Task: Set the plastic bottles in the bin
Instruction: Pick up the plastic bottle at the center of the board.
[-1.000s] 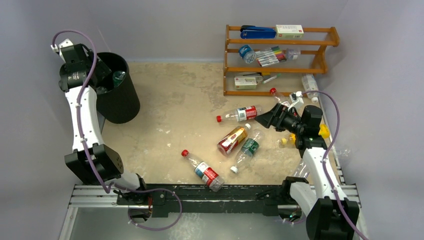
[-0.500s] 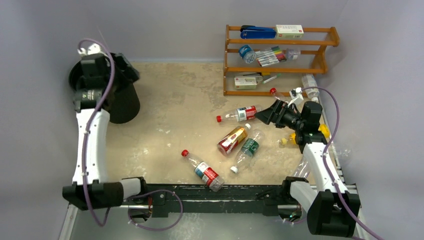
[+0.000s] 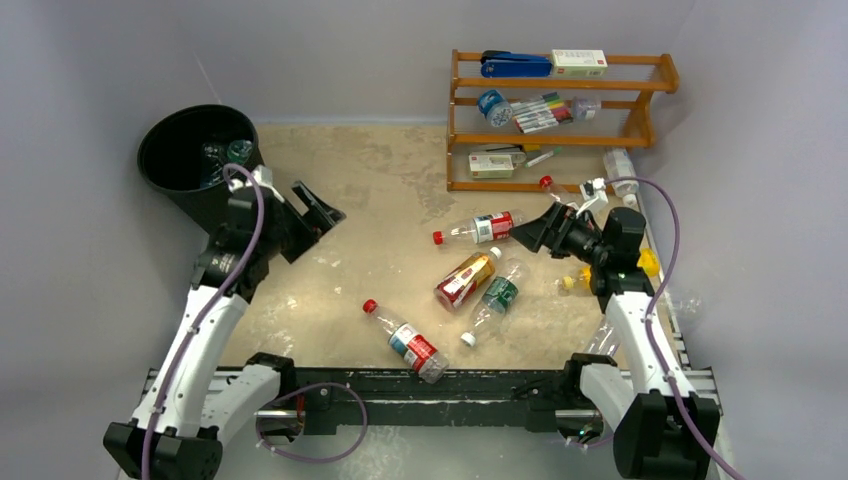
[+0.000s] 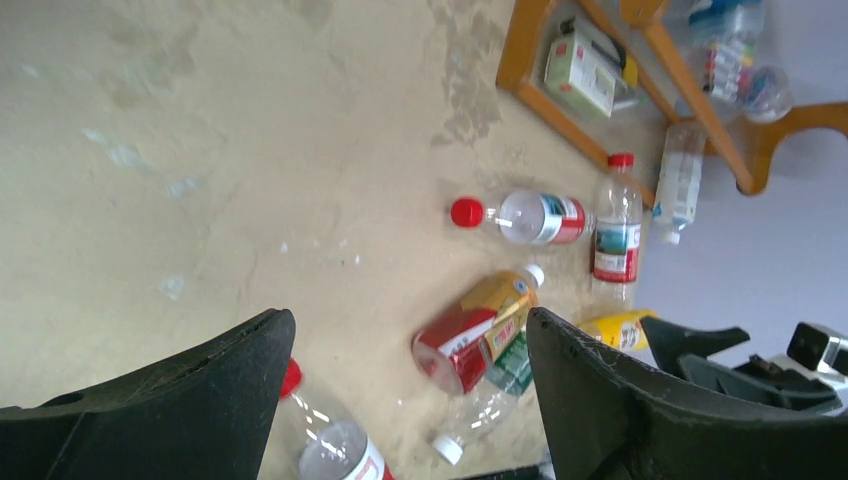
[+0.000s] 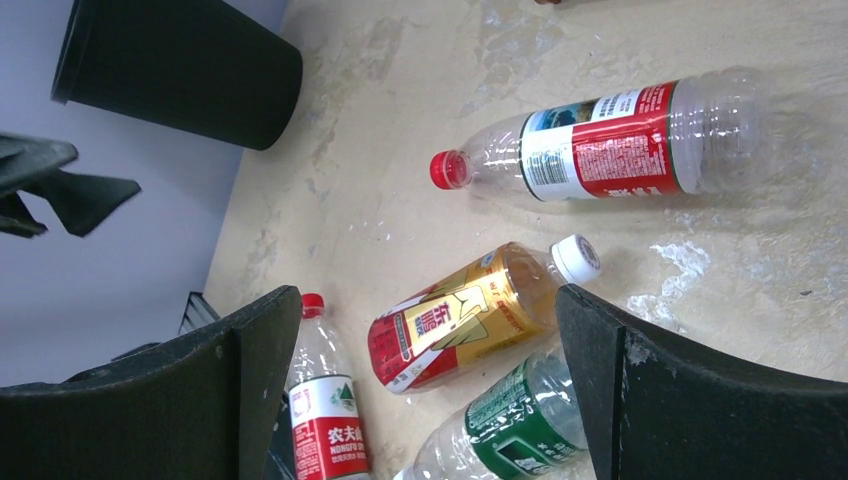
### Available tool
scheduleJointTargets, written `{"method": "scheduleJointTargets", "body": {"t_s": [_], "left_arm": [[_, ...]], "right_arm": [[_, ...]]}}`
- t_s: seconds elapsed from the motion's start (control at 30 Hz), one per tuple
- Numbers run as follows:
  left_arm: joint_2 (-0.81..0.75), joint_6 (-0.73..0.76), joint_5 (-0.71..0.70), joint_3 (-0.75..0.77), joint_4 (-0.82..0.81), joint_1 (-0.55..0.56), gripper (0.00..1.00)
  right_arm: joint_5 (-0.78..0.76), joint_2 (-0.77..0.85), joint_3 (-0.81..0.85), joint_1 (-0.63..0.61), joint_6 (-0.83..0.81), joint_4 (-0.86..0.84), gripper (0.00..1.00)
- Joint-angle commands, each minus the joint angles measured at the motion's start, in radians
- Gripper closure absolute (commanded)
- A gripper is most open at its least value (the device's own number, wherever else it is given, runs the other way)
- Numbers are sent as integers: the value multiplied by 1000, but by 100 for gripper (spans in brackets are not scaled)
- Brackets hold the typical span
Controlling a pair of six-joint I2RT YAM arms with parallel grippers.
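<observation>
Black bin [image 5: 170,75] far left; bottles [image 3: 467,279] loose centre-right. Spread wide, empty: left gripper [image 3: 315,222], right gripper [image 3: 535,230]. Right hangs well above red-label bottle [image 5: 610,135]: lower, square jaws across label, then close.

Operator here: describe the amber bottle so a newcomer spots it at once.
Find the orange wooden rack at the far right. In front of it, the amber bottle lies beside a green-labelled bottle. Only it has a golden-brown body, with a red-and-yellow label and white cap.
</observation>
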State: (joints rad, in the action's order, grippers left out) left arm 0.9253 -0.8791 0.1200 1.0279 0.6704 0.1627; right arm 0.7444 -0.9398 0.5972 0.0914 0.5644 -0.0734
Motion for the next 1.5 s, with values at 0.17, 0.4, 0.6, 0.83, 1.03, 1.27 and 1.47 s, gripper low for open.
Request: {"method": "scheduleJointTargets", "body": {"t_s": [0.17, 0.4, 0.6, 0.83, 1.03, 1.27, 1.47], "left_arm": [[-130, -259, -79, -211, -83, 224, 14], [-52, -389, -250, -234, -80, 512, 13], [66, -518, -441, -203, -88, 754, 13], [107, -675, -584, -220, -70, 921, 12], [140, -856, -641, -226, 16, 1025, 12], [186, -1044, -646, -203, 177, 1078, 11], [197, -1092, -675, -212, 210, 1092, 10]], "right_arm": [[0, 55, -100, -7, 44, -108, 0], [19, 67, -169, -7, 76, -192, 0], [40, 77, -172, -8, 69, -199, 0], [59, 90, -175, -7, 58, -192, 0], [66, 93, -190, -8, 59, -199, 0], [69, 92, -192, -7, 58, -200, 0], [72, 90, -201, -8, 58, -209, 0]]}}
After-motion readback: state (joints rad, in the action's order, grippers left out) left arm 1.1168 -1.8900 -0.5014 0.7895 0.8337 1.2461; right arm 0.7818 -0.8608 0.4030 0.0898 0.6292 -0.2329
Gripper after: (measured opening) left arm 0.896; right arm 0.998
